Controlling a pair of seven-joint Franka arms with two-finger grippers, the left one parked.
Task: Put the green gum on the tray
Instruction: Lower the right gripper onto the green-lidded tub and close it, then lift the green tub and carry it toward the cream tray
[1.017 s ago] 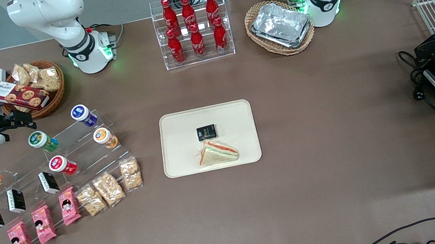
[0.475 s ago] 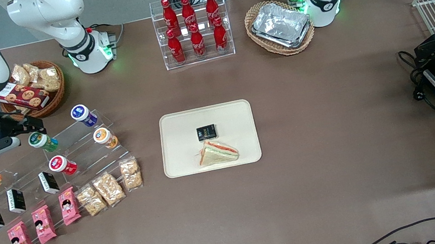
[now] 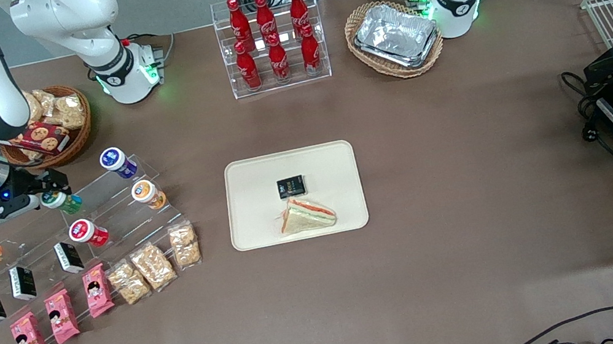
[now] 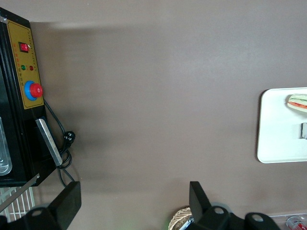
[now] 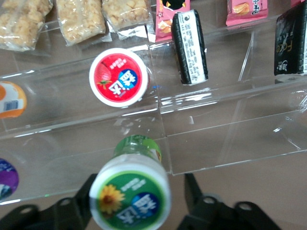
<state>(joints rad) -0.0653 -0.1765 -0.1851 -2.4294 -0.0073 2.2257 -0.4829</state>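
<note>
The green gum [image 3: 64,200] lies on the clear stepped stand [image 3: 114,213], its white cap with the green label facing up; it also shows in the right wrist view [image 5: 130,196]. My right gripper [image 3: 53,192] is at the gum, open, with a finger on each side of the cap [image 5: 139,189]; one finger sits close against the cap and the other stands a little off it. The cream tray [image 3: 258,180] lies in the middle of the table, toward the parked arm's end from the stand, and holds a wrapped sandwich [image 3: 307,214] and a small black pack [image 3: 291,186].
On the same stand lie a red gum [image 3: 87,232], an orange gum [image 3: 147,193] and a purple gum [image 3: 116,161], with black packs, pink packs and snack bags nearer the camera. A wicker basket of cookies [image 3: 55,123] stands beside the arm. A cola rack [image 3: 271,41] stands farther away.
My right gripper has moved along the stand toward the green gum and now has a finger on each side of its cap. The gum has not moved.
</note>
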